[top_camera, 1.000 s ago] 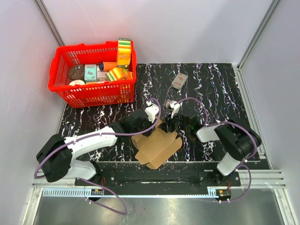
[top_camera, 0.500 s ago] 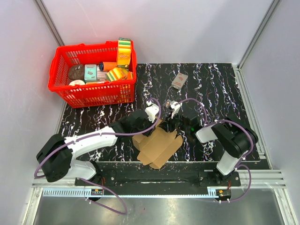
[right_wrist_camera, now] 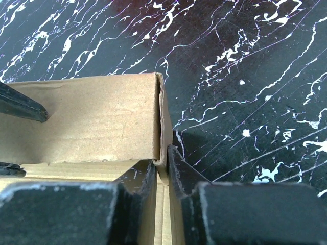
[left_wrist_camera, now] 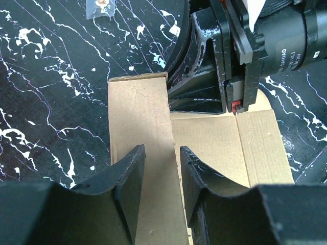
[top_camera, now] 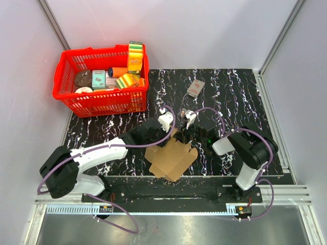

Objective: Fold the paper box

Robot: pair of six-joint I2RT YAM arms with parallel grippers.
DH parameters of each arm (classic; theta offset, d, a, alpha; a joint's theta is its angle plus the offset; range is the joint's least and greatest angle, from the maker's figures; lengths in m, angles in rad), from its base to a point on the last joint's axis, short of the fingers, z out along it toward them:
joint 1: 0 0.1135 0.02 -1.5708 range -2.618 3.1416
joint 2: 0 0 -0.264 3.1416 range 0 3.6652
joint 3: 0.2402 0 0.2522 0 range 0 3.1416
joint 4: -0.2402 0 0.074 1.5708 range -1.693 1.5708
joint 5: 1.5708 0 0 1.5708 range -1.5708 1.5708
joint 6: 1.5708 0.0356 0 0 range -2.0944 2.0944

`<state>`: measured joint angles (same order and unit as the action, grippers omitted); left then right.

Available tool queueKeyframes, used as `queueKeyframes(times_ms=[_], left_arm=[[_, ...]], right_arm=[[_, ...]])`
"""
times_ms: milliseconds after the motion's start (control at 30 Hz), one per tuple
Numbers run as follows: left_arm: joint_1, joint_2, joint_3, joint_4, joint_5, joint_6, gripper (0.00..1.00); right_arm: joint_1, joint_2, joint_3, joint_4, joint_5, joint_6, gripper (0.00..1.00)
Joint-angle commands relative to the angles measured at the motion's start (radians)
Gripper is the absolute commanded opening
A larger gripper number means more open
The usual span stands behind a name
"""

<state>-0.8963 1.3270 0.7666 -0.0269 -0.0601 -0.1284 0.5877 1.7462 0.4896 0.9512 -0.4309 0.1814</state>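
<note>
Paper box [top_camera: 171,159] lay on the black marbled counter [top_camera: 235,97], near the red basket [top_camera: 102,106], on the side toward the arm bases and a little to the right of it. It was not yet a box. It was brown cardboard, partly flat, with one long panel raised along a crease.

The left gripper [left_wrist_camera: 159,153] stood over this crease with its jaws half apart, one finger on each side of the fold line. I could not tell if the pads really pressed on the cardboard. In my judgement it was there to keep the sheet steady and the crease in place.

The right gripper [right_wrist_camera: 162,163] met the paper box from the side away from the red basket. Its jaws were narrow and pinched the thin end edge of the raised panel, right at the corner. Holding it so near the corner probably gave good control for turning the panel upright against the fold.

A small printed packet [top_camera: 195,88] lay apart, far right of the red basket.
</note>
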Motion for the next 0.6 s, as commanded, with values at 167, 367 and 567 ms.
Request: queueKeyframes(times_ms=[167,367,567], left_arm=[[-0.006,0.018,0.030,-0.011,0.019,0.001,0.39],[-0.006,0.003,0.083,-0.048,0.022,0.024,0.41],[-0.004,-0.043,0.227,-0.148,-0.012,0.058,0.47]], right_arm=[[0.008,-0.007,-0.002,0.050,-0.020,0.017,0.12],[0.008,-0.043,0.010,0.003,-0.022,0.004,0.08],[0.006,-0.102,0.049,-0.136,-0.043,-0.023,0.01]])
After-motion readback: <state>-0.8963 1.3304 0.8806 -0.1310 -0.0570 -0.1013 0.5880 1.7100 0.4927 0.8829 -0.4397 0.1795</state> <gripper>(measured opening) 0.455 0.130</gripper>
